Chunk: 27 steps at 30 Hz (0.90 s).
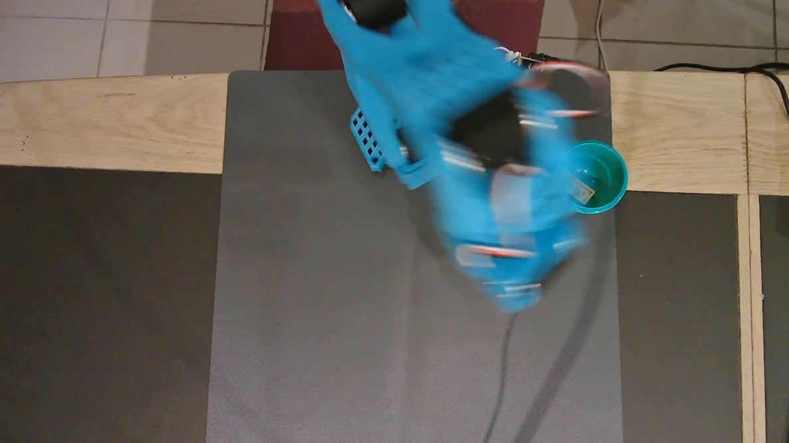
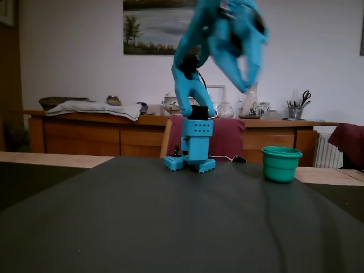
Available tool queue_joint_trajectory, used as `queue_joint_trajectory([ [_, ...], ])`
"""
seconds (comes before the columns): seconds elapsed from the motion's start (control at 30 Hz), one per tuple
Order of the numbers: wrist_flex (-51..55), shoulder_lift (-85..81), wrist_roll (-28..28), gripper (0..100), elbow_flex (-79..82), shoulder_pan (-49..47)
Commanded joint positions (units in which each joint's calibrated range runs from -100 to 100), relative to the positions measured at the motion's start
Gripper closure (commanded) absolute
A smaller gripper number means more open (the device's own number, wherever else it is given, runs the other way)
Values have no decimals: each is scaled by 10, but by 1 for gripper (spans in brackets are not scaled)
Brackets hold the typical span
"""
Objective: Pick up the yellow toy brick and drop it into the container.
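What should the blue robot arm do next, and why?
Probably just finish swinging back toward its base and come to rest. In the overhead view the small yellow plastic toy brick already lies inside the round teal-green plastic cup. In the fixed view the blue two-finger gripper is blurred, high above the table, with jaws shut and nothing between them. Nothing seems left to pick up.

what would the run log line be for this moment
brick: inside cup | gripper: shut, empty, blurred, raised left of cup in fixed view | task: drop done
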Motion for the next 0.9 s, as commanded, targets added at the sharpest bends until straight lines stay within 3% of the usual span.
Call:
queue_joint_trajectory([
  [0.0,-5,-76,-2,100,-2,113],
  [0.13,-41,-129,-2,100,61,175],
  [0.43,-227,-304,-2,100,381,262],
  [0.87,-267,-565,-1,100,656,274],
])
